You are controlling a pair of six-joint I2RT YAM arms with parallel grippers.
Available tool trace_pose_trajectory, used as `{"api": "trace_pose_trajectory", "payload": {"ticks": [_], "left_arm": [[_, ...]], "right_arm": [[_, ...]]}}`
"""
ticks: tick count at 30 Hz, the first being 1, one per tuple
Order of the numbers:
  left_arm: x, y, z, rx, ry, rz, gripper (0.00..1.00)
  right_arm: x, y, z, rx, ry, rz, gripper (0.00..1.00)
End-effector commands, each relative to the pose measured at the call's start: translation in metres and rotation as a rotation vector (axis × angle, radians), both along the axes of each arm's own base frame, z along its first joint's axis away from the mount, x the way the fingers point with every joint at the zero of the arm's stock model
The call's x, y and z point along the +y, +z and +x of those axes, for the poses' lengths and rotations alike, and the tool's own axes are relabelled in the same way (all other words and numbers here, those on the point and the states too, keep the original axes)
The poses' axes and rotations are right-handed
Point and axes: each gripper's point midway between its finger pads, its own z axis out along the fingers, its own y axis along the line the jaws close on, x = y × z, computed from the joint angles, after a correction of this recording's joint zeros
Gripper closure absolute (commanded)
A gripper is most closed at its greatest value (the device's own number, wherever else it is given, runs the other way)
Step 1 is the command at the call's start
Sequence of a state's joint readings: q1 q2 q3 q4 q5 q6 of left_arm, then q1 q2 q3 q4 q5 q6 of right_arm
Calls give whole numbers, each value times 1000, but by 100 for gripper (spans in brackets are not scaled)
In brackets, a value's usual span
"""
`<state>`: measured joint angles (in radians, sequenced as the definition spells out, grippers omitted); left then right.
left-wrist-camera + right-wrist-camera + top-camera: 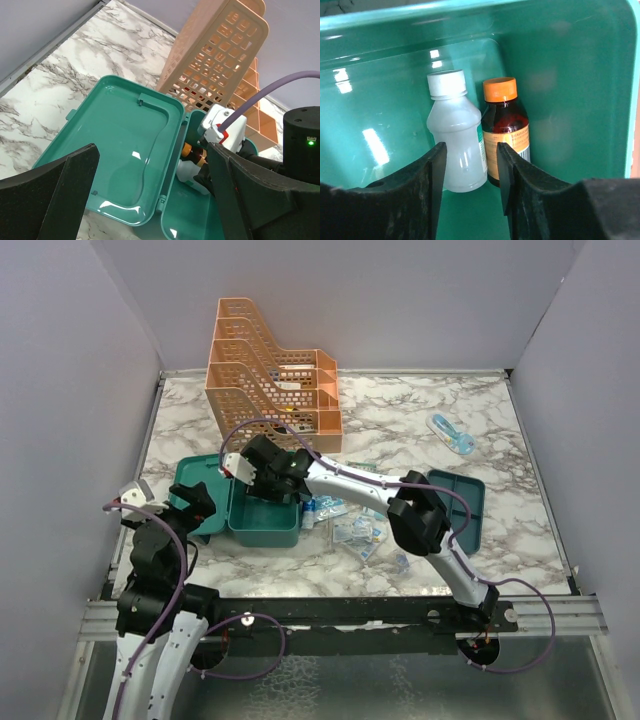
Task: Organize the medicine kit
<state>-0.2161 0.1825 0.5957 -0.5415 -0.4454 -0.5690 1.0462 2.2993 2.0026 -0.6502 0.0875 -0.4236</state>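
The teal medicine kit (pixel 265 528) stands open at the left middle of the table, its lid (pixel 125 145) laid flat to the left. Two bottles lie side by side in the box (pixel 560 60): a cloudy white bottle (pixel 456 135) and an amber bottle (pixel 506 125) with an orange cap. My right gripper (pixel 471 150) reaches into the box, closing, its fingertips just short of the bottles and holding nothing. My left gripper (pixel 152 165) hovers over the lid, wide open and empty. The matching teal tray (pixel 470 505) lies to the right.
An orange perforated file rack (pixel 270 380) stands right behind the kit. Several blister packs and sachets (pixel 355 530) lie between kit and tray. A blue and white item (pixel 452 434) lies at the back right. White walls close in three sides.
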Motion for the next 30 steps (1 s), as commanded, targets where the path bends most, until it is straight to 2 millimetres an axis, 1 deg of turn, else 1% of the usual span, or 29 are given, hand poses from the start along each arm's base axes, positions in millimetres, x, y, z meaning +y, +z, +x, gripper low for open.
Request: {"api": "trace_pose_trajectory", "payload": {"ticks": [1, 3, 6, 10, 15, 18, 20, 23, 30], "left_arm": [[-6, 7, 10, -14, -27, 4, 7], [-8, 5, 13, -1, -33, 5, 7], [-7, 3, 14, 15, -29, 20, 7], [-5, 0, 15, 24, -14, 17, 7], [0, 0, 19, 27, 24, 4, 7], [-2, 3, 23, 31, 17, 12, 7], [-1, 3, 25, 38, 20, 21, 7], [-1, 5, 25, 33, 22, 21, 7], [0, 5, 23, 16, 21, 27, 7]], "right_arm": [[-2, -1, 10, -73, -20, -21, 60], [0, 1, 10, -72, -12, -15, 66], [2, 4, 6, -58, 5, -6, 68], [-3, 0, 3, -55, 12, -19, 71], [-10, -10, -1, -46, 24, -45, 71], [-9, -15, -7, -9, 42, -41, 69], [-10, -23, -8, -10, 48, -53, 68], [-18, -29, -4, -24, 21, -94, 68], [-38, -31, 0, -50, 7, -179, 79]]}}
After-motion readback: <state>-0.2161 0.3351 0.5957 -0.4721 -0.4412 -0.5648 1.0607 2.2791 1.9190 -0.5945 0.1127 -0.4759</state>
